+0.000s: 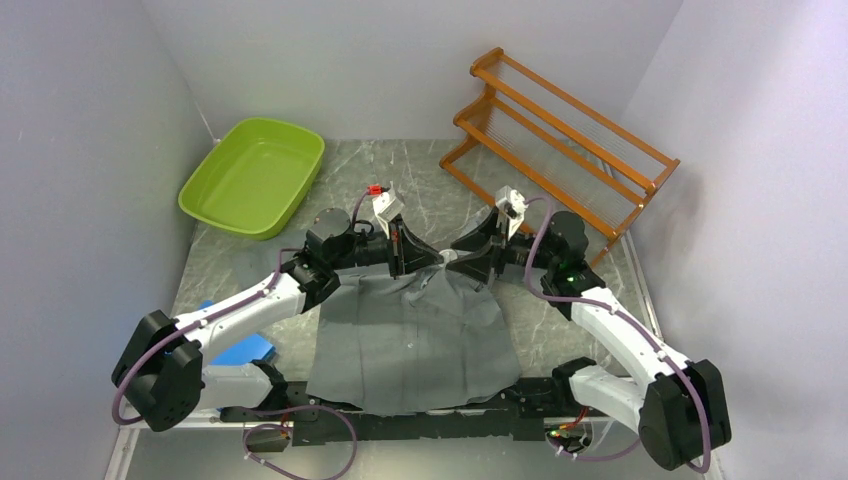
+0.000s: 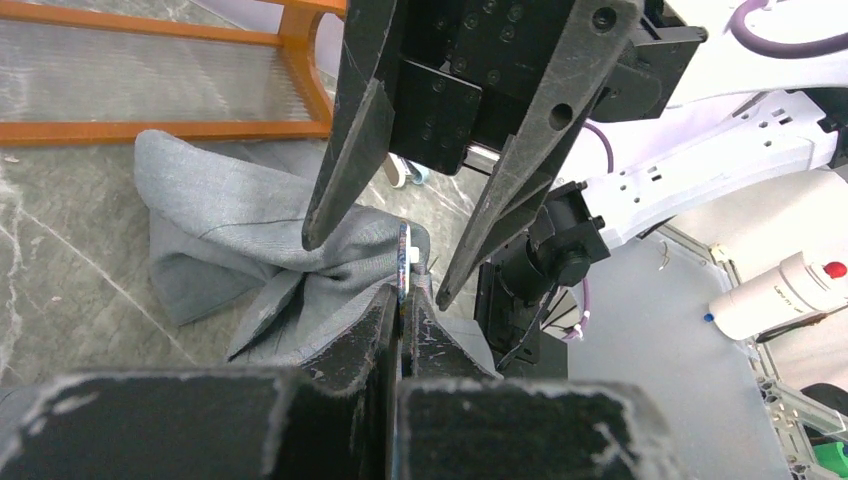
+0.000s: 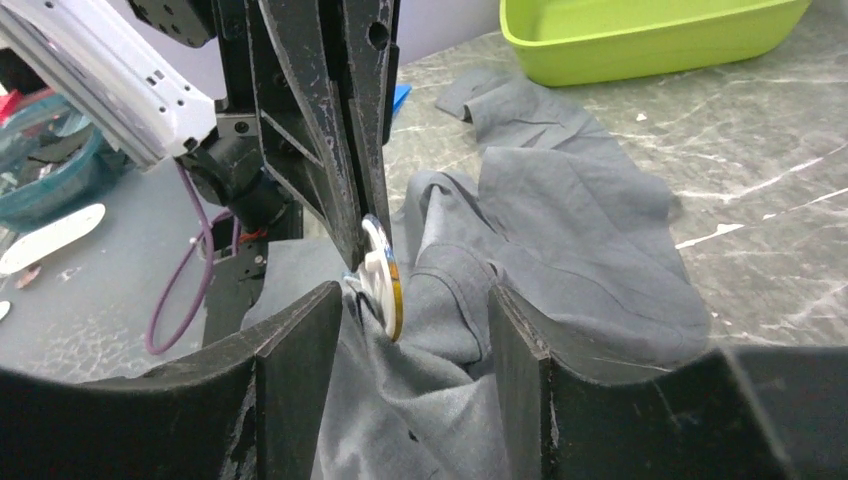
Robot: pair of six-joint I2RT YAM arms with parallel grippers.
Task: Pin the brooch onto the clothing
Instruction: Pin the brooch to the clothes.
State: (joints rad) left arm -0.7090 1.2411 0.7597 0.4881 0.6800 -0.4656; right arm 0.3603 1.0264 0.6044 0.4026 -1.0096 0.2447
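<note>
The dark-grey shirt (image 1: 410, 340) lies spread on the table with its collar end bunched up between both grippers. My left gripper (image 1: 400, 262) is shut on the brooch (image 2: 403, 255), a thin round disc with a white back and an orange rim (image 3: 385, 280), and holds it edge-on against a raised fold of the shirt (image 2: 230, 210). My right gripper (image 1: 490, 262) is open, and its fingers (image 3: 325, 330) straddle that fold (image 3: 560, 230) and the brooch. In the left wrist view my left gripper (image 2: 405, 295) is at the bottom and my right gripper (image 2: 375, 270) reaches down from above.
A green plastic tub (image 1: 255, 175) stands at the back left. A wooden rack (image 1: 560, 130) stands at the back right, close behind the right arm. A blue object (image 1: 245, 350) lies under the left arm. A white bottle with a red cap (image 2: 780, 290) lies beyond the table's edge.
</note>
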